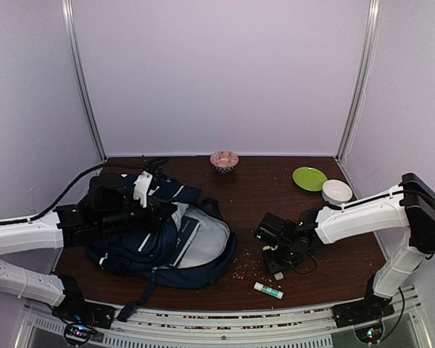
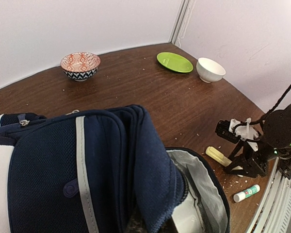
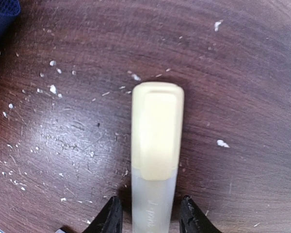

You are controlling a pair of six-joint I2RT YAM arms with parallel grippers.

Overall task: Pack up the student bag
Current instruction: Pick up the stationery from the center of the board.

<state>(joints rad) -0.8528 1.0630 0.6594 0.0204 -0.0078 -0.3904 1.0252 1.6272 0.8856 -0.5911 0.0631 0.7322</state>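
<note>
Two arms are over a dark wooden table (image 1: 275, 196) strewn with pale crumbs. The student bag (image 1: 123, 254) lies at the table's left side, main pocket gaping so the pale grey lining shows, white stripes running down the navy cloth. No brand name can be read on it.

The left gripper (image 1: 163, 210) sits on top of the bag. Its fingers are buried in the cloth, pressed together on the raised navy rim, which stands up right in front of the wrist camera.

Right of the bag, the right gripper (image 3: 151, 213) is down at the tabletop, its jaws spread to either side of a highlighter (image 3: 156, 131) with a pale yellow cap and frosted barrel. A sliver of table shows between the barrel and the left fingertip (image 3: 111, 213). Faint print on the barrel is too blurred to read.

A glue stick (image 1: 268, 291), white with a green label, lies right of the bag nearer the table's front edge; its label is illegible. Behind the bag stands a red-and-blue patterned bowl (image 1: 224, 160). Far right of the bag are a lime-green plate (image 1: 309, 177) and a white bowl (image 1: 337, 191).
</note>
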